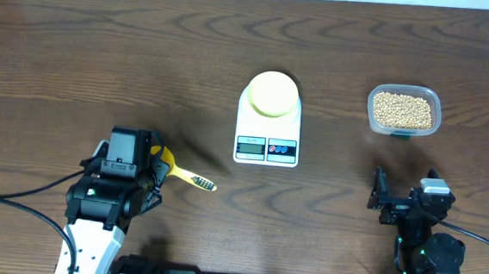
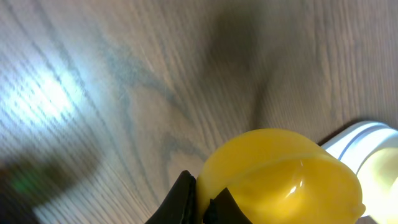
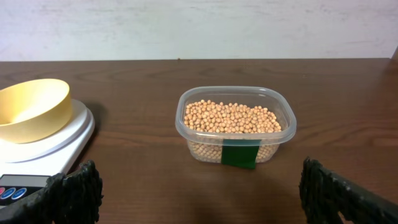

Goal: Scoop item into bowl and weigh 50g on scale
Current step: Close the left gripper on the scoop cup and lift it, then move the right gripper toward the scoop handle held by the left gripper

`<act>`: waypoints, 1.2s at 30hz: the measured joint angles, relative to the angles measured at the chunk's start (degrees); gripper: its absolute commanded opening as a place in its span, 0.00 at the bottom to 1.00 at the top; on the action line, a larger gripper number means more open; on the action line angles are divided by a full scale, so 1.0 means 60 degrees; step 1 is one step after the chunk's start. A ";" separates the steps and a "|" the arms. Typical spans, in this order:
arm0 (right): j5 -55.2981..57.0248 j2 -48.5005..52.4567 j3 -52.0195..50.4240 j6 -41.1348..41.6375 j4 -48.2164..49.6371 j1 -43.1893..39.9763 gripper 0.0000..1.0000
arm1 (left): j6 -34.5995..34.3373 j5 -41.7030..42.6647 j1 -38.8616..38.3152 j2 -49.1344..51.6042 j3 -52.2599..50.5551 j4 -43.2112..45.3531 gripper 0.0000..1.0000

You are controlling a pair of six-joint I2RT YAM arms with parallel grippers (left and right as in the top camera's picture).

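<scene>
The tan beans (image 1: 403,111) fill a clear plastic tub at the right and also show in the right wrist view (image 3: 233,118). The pale-yellow bowl (image 1: 272,94) stands empty on the white scale (image 1: 266,143); the right wrist view shows the bowl (image 3: 31,109) and the scale (image 3: 65,138) at its left. My left gripper (image 1: 151,170) is shut on a bright yellow scoop (image 1: 176,171), raised over the table at the front left; its jaws (image 2: 203,202) pinch the scoop's edge (image 2: 280,177). My right gripper (image 1: 400,200) is open and empty, in front of the tub (image 3: 199,186).
The clear tub (image 3: 283,127) has a green label on its near side. The scale's display and three buttons face the front edge. A white wall runs behind the table. Cables trail from both arm bases at the front.
</scene>
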 measured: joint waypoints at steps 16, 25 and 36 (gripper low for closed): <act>0.0000 0.0000 0.0000 0.0000 0.0000 0.0000 0.99 | -0.2058 0.1206 0.0000 0.0000 0.0000 -0.0834 0.07; 0.0000 0.0000 0.0000 0.0000 0.0000 0.0000 0.99 | -0.2087 0.1424 0.0000 0.0000 0.0000 -0.1257 0.07; 0.0000 0.0000 0.0000 0.0000 0.0000 0.0000 0.99 | -0.2087 0.1461 0.0000 0.0000 0.0000 -0.1570 0.07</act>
